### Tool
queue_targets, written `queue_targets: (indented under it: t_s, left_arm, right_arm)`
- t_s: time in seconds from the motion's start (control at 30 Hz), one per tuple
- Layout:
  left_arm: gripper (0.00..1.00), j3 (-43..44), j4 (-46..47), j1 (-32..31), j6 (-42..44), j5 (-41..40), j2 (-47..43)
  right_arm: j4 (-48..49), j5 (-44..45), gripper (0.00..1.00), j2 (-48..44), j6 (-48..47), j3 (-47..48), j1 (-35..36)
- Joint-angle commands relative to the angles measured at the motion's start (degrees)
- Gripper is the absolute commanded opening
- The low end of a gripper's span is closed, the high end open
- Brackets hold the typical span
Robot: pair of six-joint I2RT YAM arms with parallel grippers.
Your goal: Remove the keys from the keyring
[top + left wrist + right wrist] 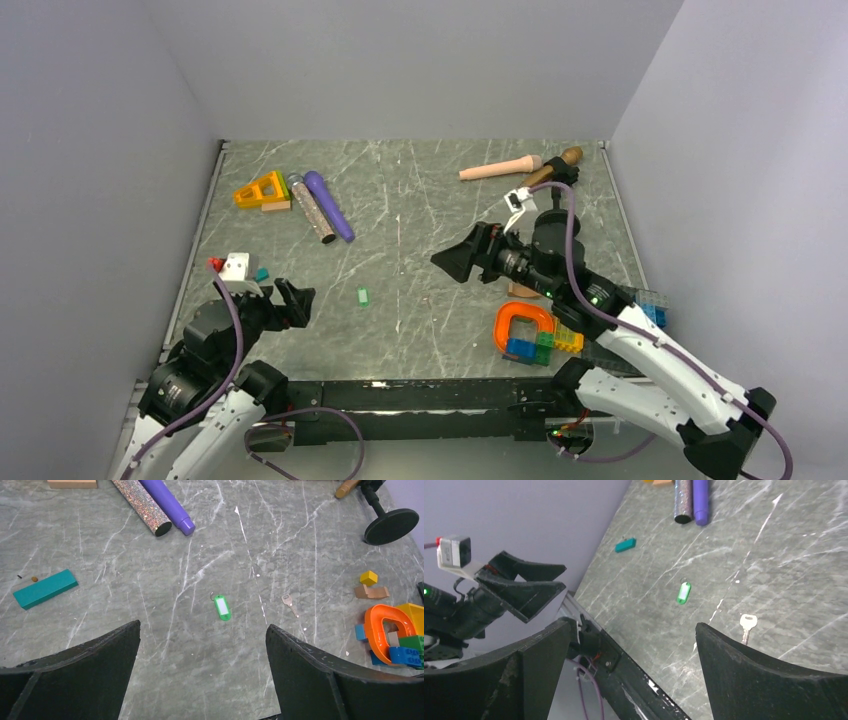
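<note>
Our left hand (202, 627) is nearer: the green key tag (222, 608) lies at its twelve o'clock, long axis twelve-to-six; it and our right hand (633, 625) both gape apart.

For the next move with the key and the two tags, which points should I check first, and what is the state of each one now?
1. The left gripper is open and holds nothing: ok.
2. The right gripper is open and holds nothing: ok.
3. The green key tag lies flat and uncovered, in view of both wrist cameras: ok.
4. The metal key lies apart from the green key tag, not touching it: ok.
5. Whether the teal tag carries a ring or a key: cannot tell, too small.
</note>
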Motion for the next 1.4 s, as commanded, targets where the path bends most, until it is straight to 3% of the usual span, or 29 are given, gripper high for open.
queue_targets:
  t_s: [0.0, 0.2, 0.3, 0.43, 0.6, 0.8, 1.37]
  left_arm:
    - [0.99, 0.13, 1.02, 0.21, -0.72, 0.92, 1.28]
    - [0.99, 0.22, 0.71, 0.27, -1.08, 0.59, 1.49]
    - [0.99, 0.07, 0.78, 0.29, -1.03, 0.63, 0.98]
    - [0.99, 0.04, 0.8, 0.26, -1.09, 0.64, 0.53]
    - [0.99, -0.04, 0.98, 0.3, -0.85, 0.93, 0.68]
    - [0.99, -0.04, 1.16, 0.27, -0.73, 1.19, 1.06]
    - [0.99, -0.13, 1.32, 0.25, -0.67, 1.2, 0.86]
  right_arm:
    - [1.78, 11.23, 1.0, -5.92, 3.01, -3.1, -0.08]
    - [0.92, 26.84, 1.0, -9.84, 3.1, -6.81, -0.14]
    - [-3.08, 29.48, 1.0, -8.89, 1.24, -5.38, -0.13]
    - [-8.51, 27.88, 1.0, -10.41, -1.1, -4.79, -0.16]
    - [-15.02, 21.53, 1.0, -15.14, 2.57, -6.91, -0.18]
    - [-11.45, 9.17, 1.0, -21.58, 3.96, -12.71, -0.13]
    - [-8.17, 8.6, 1.0, -18.29, 6.77, -13.92, -0.16]
